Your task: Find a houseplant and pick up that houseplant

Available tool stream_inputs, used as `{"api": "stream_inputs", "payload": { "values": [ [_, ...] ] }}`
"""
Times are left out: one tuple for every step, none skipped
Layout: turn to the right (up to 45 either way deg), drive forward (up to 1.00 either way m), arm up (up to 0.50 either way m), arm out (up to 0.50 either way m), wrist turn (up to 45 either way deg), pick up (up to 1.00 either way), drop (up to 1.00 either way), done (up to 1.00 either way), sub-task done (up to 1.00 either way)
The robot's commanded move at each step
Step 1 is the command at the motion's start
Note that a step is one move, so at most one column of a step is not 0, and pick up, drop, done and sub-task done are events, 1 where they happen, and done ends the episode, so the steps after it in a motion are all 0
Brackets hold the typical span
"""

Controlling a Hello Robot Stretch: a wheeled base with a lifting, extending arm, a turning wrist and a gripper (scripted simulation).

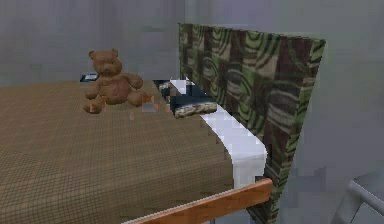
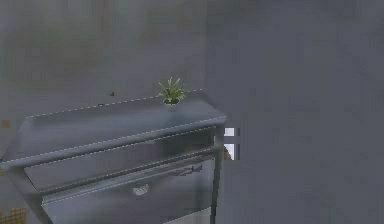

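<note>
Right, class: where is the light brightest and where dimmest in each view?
Forward view: brightest on the white sheet, evenly lit over the brown bedcover and teddy bear, no glare. Arm side view: dim and flat, the grey table nearly merging with the grey wall, shade under its top; the green houseplant stands out.

Bedroom in a home. Bed (image 1: 100, 165) with brown checked cover, tall green-patterned headboard (image 1: 250, 75), white bedding (image 1: 240, 140) at its head, teddy bear (image 1: 108, 80) sitting on top. Grey table (image 2: 90, 128) against plain grey wall, small houseplant (image 2: 172, 92) on it.
</note>
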Motion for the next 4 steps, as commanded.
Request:
{"api": "stream_inputs", "payload": {
  "values": [
    [0.0,0.0,0.5,0.0,0.0,0.0,0.0,0.0,0.0],
    [0.0,0.0,0.38,0.0,0.0,0.0,0.0,0.0,0.0],
    [0.0,0.0,0.0,0.44,0.0,0.0,0.0,0.0,0.0],
    [0.0,0.0,0.0,0.0,45.0,0.0,0.0,0.0,0.0]
  ]
}}
